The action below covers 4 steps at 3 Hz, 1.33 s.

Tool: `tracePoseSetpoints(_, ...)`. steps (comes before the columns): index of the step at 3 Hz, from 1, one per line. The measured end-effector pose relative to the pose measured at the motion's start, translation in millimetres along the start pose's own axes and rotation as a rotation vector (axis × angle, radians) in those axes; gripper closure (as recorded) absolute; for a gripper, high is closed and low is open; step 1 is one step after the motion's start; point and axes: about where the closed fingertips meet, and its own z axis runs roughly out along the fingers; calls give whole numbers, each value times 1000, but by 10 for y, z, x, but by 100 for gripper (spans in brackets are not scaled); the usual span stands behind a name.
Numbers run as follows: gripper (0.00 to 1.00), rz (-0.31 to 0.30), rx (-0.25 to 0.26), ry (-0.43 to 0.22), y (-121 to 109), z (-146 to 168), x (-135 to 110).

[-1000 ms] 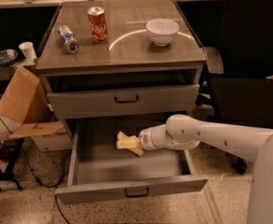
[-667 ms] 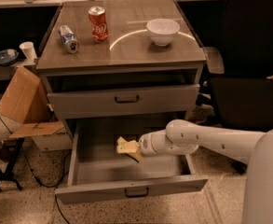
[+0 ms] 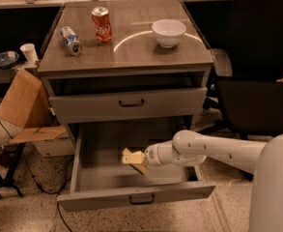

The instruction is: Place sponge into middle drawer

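The pale yellow sponge (image 3: 130, 156) is at the tip of my gripper (image 3: 140, 161), inside the open middle drawer (image 3: 131, 195), near its centre and just above its floor. The gripper is opening around the sponge, and a darker corner of the sponge hangs below the fingers. My white arm (image 3: 213, 151) reaches in from the right over the drawer's right side. The middle drawer is pulled far out, with its small dark handle (image 3: 142, 198) at the front.
The upper grey drawer (image 3: 129, 104) is pulled out slightly. On the cabinet top are a white bowl (image 3: 168, 32), an upright red can (image 3: 101, 24) and a lying silver can (image 3: 71, 40). A black chair (image 3: 257, 81) stands right. A cardboard box (image 3: 25, 105) leans left.
My gripper has moved a little lower into the middle drawer and is opening, with the sponge still at its tip. Nothing else has moved.
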Motion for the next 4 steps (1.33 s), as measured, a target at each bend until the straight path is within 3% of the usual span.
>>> tracePoseSetpoints(2,14,47,-4,-15,-80,-7,121)
tracePoseSetpoints(3,0,45,13,-62,-87,-93,138)
tracePoseSetpoints(4,0,45,13,-62,-87,-93,138)
